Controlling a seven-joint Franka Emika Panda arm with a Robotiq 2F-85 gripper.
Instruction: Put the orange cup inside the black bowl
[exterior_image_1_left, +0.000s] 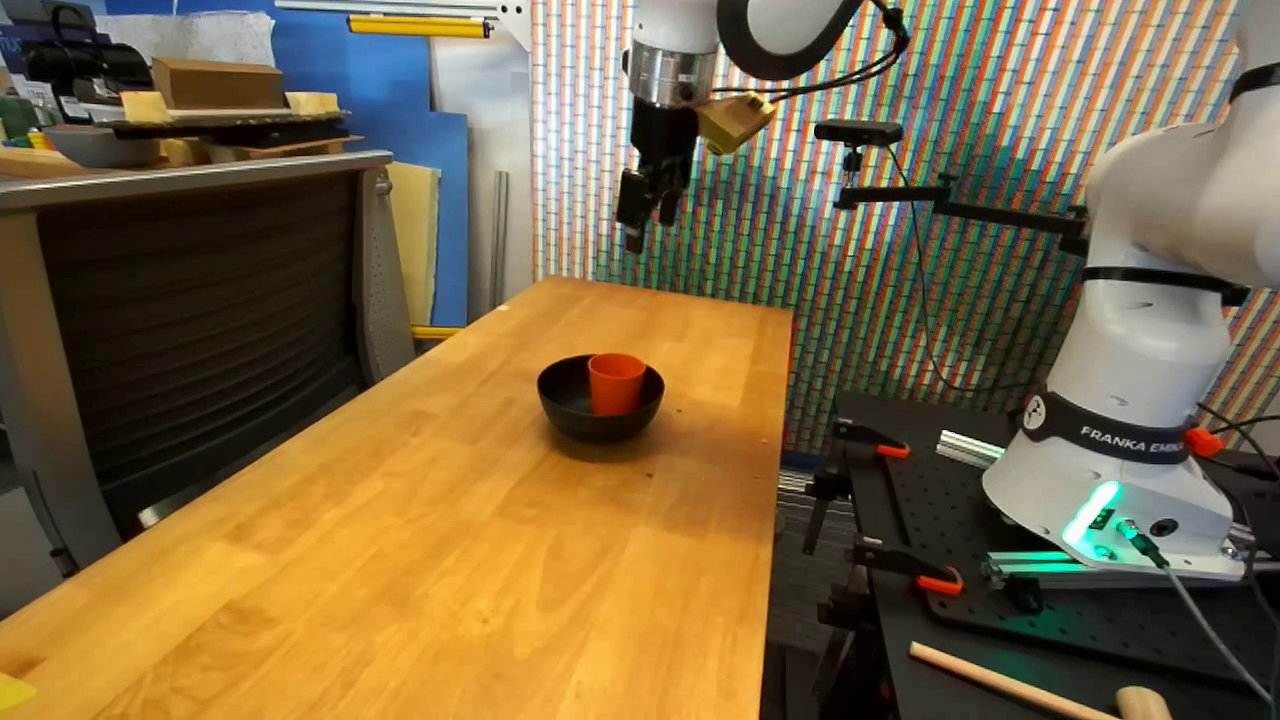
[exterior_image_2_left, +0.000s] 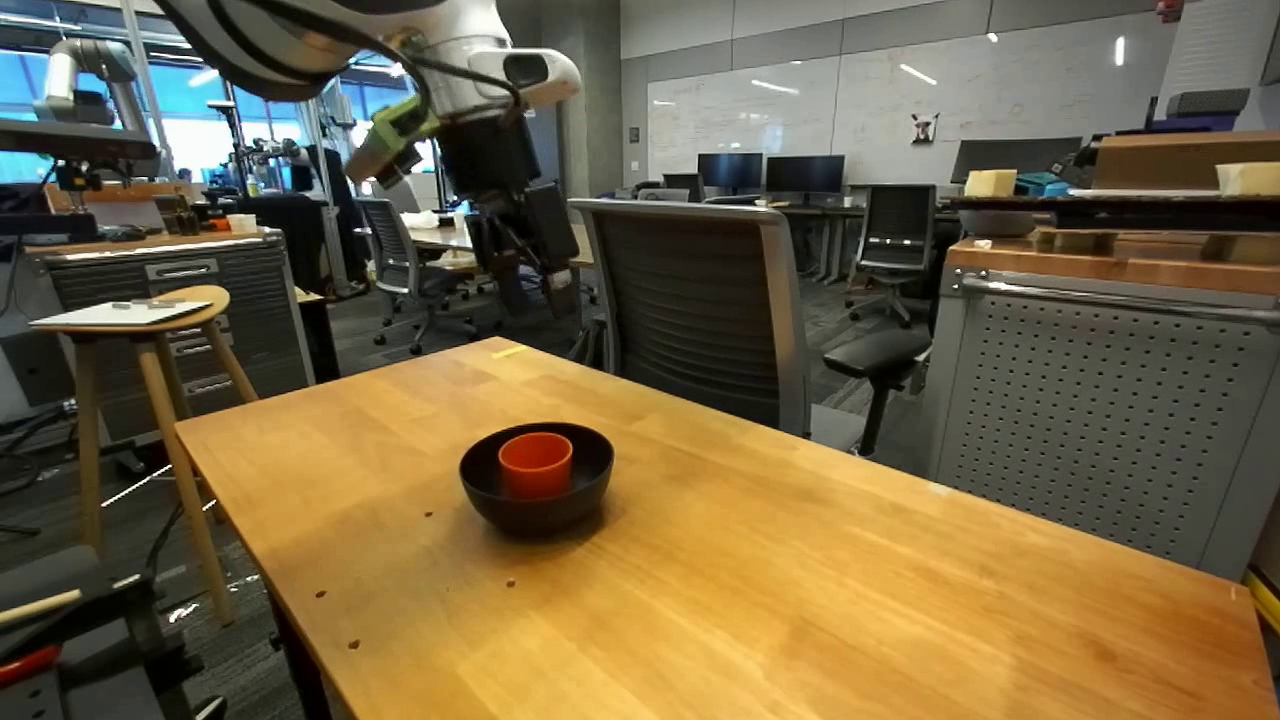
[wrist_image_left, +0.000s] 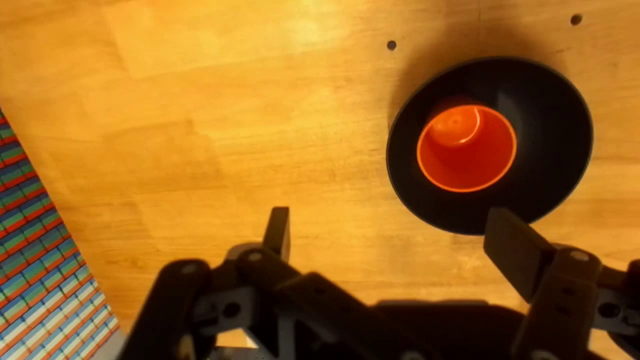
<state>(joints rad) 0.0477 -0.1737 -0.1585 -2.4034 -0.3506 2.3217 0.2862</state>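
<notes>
The gripper (wrist_image_left: 390, 220) hung in the air above the wooden table (exterior_image_1_left: 480, 560), its 2 fingers (wrist_image_left: 517, 252) spread wide and holding nothing. In the wrist view, the tip of 1 finger overlapped the edge of the black bowl (wrist_image_left: 555, 130); in both exterior views, gripper and bowl stood well apart. The orange cup (wrist_image_left: 467, 160) sat upright inside the bowl, mouth upward and off centre. The bowl rested on the tabletop, near 4 small dark spots (exterior_image_2_left: 510, 583) seen in an exterior view. Farther out, the white robot arm (exterior_image_1_left: 1150, 340) rose from a black bench (exterior_image_1_left: 930, 700). A chair (exterior_image_2_left: 690, 310) with a dark ribbed back stood beside the table, and a wooden stool (exterior_image_2_left: 205, 300) stood beyond the opposite edge.
</notes>
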